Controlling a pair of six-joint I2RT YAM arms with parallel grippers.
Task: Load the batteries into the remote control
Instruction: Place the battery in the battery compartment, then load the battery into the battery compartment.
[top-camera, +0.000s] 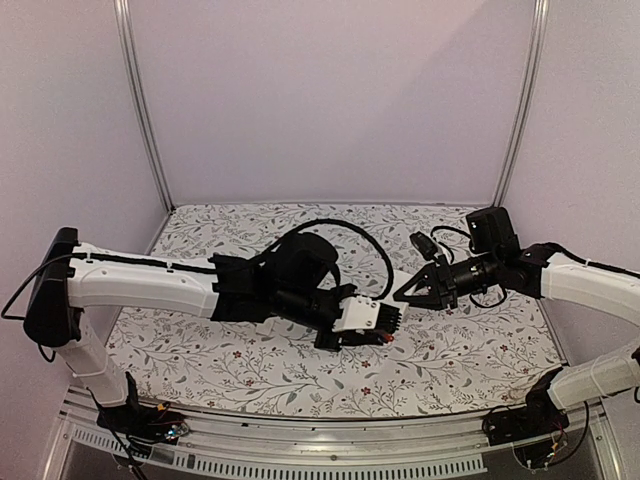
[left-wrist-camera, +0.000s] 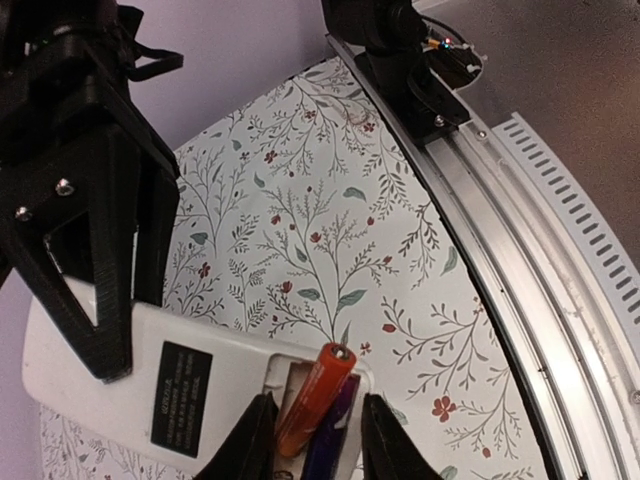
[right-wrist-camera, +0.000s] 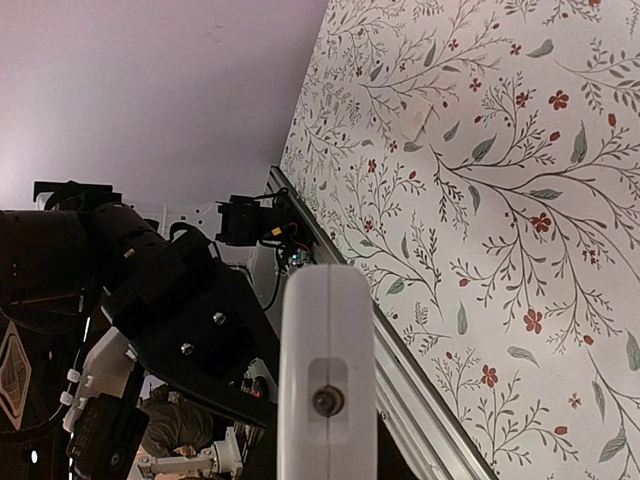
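The remote control (left-wrist-camera: 130, 375) is held in the air with its white back towards the left wrist camera; it also shows in the top view (top-camera: 362, 316). Its open recess holds a dark purple battery (left-wrist-camera: 335, 425) lying flat. The reddish-orange battery (left-wrist-camera: 312, 400) rests in the recess tilted, its far end raised above the edge. My left gripper (left-wrist-camera: 318, 425) is open, with one finger on each side of the two batteries. My right gripper (right-wrist-camera: 325, 440) is shut on the remote's other end, which faces its camera (right-wrist-camera: 325, 340). One right finger (left-wrist-camera: 95, 300) lies over the remote.
Below lies the floral table cover (left-wrist-camera: 330, 230). The aluminium rail (left-wrist-camera: 520, 250) runs along the near table edge, with an arm base (left-wrist-camera: 400, 45) on it. The left arm's black wrist (right-wrist-camera: 190, 330) is close beside the remote. Walls enclose the back and sides.
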